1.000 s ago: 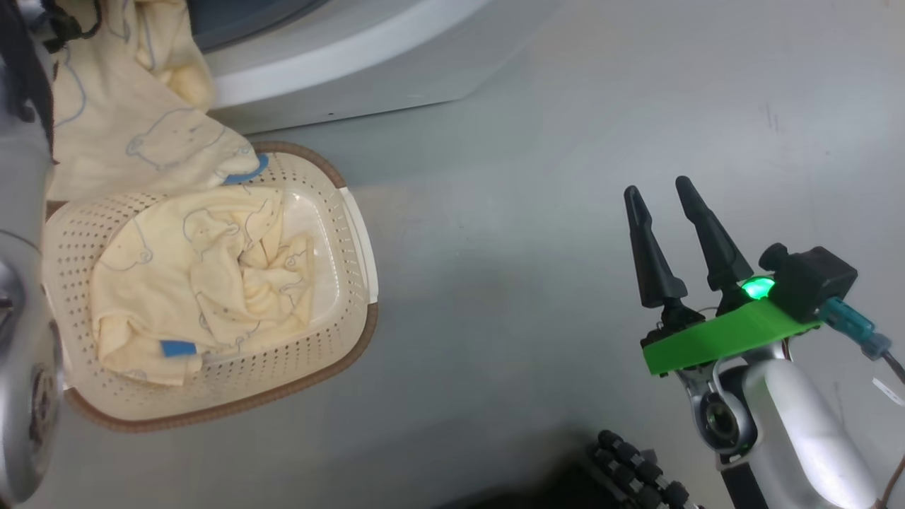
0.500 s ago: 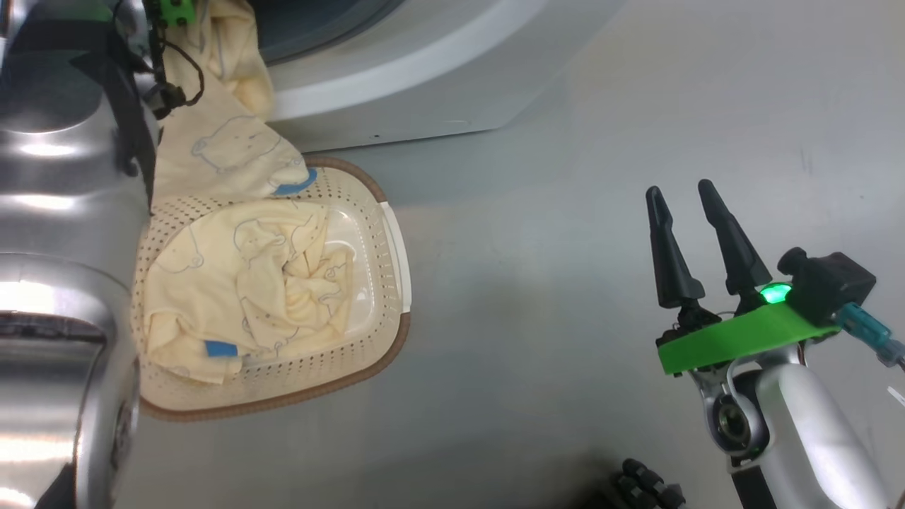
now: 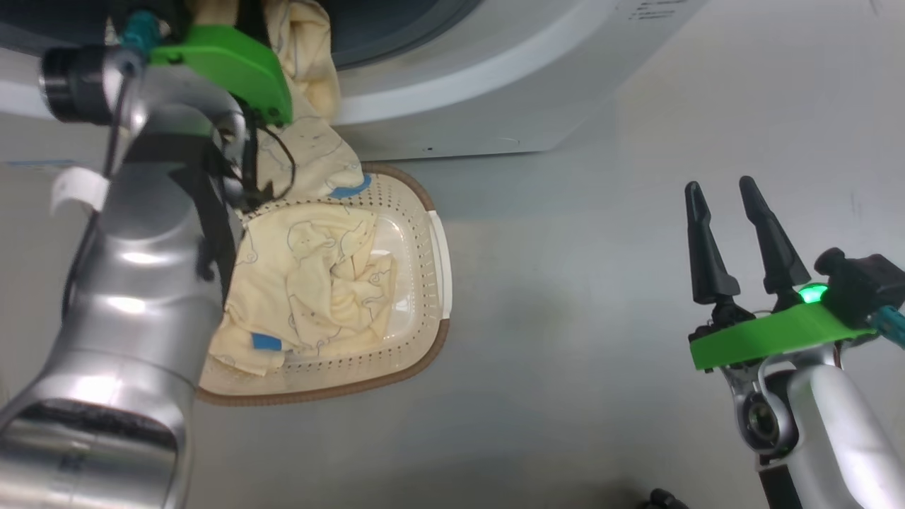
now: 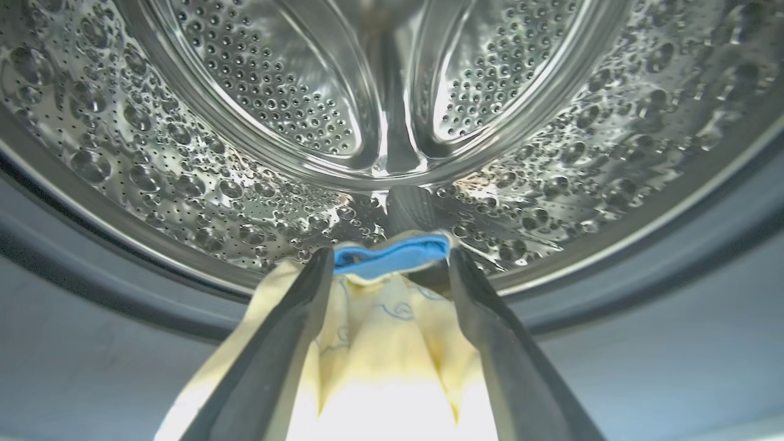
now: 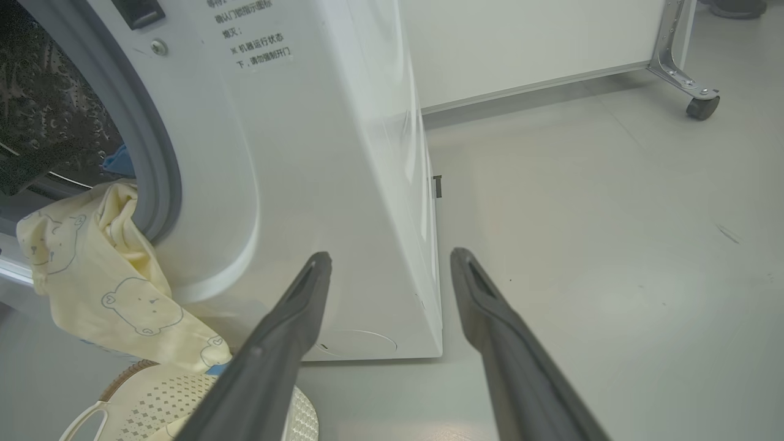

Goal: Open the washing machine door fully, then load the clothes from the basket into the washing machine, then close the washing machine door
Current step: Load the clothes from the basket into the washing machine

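Pale cream-yellow bear-print clothes hanging from the mouth of the white washing machine into the cream perforated plastic basket before it, left gripper wide, cloth between its fingers at the steel drum, right gripper wide, empty, beside the machine, front label reading 请勿强制开门.

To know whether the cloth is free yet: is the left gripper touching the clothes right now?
Touching. The left wrist view shows the clothes lying between the open jaws of the left gripper, the blue edge resting against both inner sides.
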Controlling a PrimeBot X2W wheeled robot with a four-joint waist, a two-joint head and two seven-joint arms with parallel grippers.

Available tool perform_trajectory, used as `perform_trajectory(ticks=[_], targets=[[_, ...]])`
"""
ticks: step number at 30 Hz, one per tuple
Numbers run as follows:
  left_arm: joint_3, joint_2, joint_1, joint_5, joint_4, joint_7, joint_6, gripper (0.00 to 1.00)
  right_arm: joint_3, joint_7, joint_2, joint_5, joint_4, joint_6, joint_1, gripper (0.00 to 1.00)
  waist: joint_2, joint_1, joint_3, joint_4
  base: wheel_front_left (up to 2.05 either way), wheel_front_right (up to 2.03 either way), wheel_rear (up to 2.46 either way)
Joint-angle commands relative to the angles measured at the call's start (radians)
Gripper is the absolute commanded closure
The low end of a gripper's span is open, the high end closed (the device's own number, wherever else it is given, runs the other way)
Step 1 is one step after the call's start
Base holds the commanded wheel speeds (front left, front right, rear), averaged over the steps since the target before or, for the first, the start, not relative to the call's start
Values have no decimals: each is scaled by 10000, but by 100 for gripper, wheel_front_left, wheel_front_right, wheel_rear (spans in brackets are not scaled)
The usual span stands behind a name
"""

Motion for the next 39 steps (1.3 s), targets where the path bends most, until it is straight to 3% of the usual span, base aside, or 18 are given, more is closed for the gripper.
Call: perform_trajectory(ticks=[1,4,11,15,23,29,39], targets=[[-255,287,432,-227,-785,-117,96,0,68,-95,-197,-79,-338,-29,343,0,0,0,-189,198,0,0,0],[-862,287,1416,-533,-1956,-134,299,0,-65,-95,-299,-143,-369,-29,478,0,0,0,-398,406,0,0,0],[-1170,358,3590,-386,-4506,-140,818,0,-226,-95,-446,-265,-438,-29,775,0,0,0,-864,744,0,0,0],[-959,696,5576,-323,-6199,-141,957,0,-362,-95,-611,-340,-558,-29,941,0,0,0,-1018,907,0,0,0],[-262,981,8205,76,-7834,-142,1125,0,-540,-95,-870,-418,-666,-29,1191,0,0,0,-1224,1020,0,0,0],[320,883,9459,355,-8457,-142,855,0,-655,-95,-907,-443,-690,-29,1448,0,0,0,-1453,964,0,0,0],[1445,555,10946,448,-9197,-143,-160,0,-610,-95,-744,-482,-740,-29,1726,0,0,0,-1778,536,0,0,0]])
